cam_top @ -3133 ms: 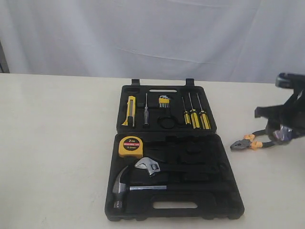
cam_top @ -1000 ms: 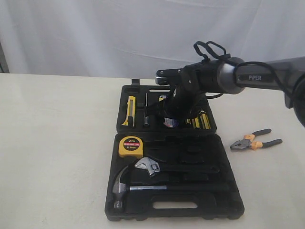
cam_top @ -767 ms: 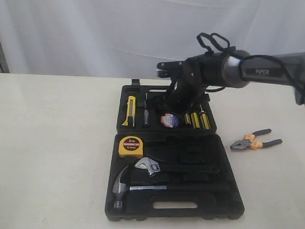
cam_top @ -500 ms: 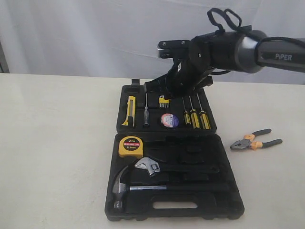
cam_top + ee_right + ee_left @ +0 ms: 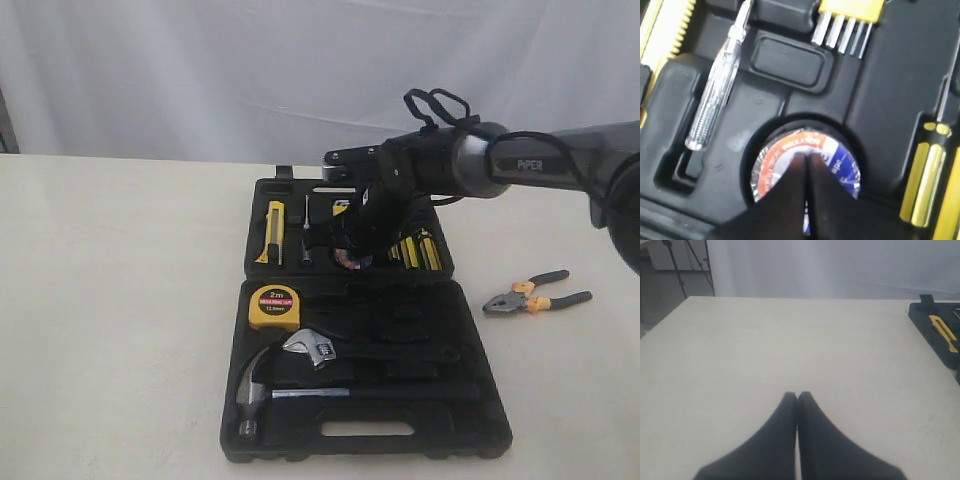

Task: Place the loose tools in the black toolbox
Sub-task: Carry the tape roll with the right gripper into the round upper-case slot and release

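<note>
Pale table (image 5: 120,300): I read "PIPER" on the right arm (image 5: 530,165), "2m" on the tape measure (image 5: 274,306); right gripper (image 5: 806,159) pinched together over the tape roll (image 5: 777,157); left gripper (image 5: 797,395) shut and empty over the bare table.

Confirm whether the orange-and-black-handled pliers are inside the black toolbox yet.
No: the orange-and-black-handled pliers lie on the pale table, apart from the black moulded plastic toolbox, beyond its right edge.
</note>
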Action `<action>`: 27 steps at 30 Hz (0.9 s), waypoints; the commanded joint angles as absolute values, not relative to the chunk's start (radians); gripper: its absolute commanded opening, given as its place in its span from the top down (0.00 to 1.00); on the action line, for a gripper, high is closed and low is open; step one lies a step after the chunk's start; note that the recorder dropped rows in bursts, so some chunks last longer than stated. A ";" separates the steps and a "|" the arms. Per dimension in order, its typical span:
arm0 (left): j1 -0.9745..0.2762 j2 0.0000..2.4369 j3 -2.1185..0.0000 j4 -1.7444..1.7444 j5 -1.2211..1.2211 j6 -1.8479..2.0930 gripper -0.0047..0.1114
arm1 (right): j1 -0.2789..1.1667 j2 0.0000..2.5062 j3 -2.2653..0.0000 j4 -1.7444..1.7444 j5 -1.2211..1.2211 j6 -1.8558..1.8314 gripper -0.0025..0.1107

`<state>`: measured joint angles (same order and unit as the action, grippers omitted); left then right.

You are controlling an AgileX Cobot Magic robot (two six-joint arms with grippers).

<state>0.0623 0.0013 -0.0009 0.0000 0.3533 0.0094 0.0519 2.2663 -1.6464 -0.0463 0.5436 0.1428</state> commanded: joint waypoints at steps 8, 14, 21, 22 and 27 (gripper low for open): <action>0.058 0.000 0.000 0.000 0.342 0.007 0.96 | 0.052 2.153 -1.638 -0.053 0.520 0.130 0.98; 0.058 0.000 0.000 0.000 0.342 0.007 0.96 | 0.052 2.231 -1.638 -0.046 0.486 0.130 0.98; 0.058 0.000 0.000 0.000 0.342 0.007 0.96 | 0.052 2.290 -1.638 -0.024 0.462 0.126 0.98; 0.058 0.000 0.000 0.000 0.342 0.007 0.96 | 0.052 2.280 -1.638 -0.024 0.462 0.126 0.98; 0.058 0.000 0.000 0.000 0.342 0.007 0.96 | 0.052 2.185 -1.638 -0.028 0.479 0.126 0.98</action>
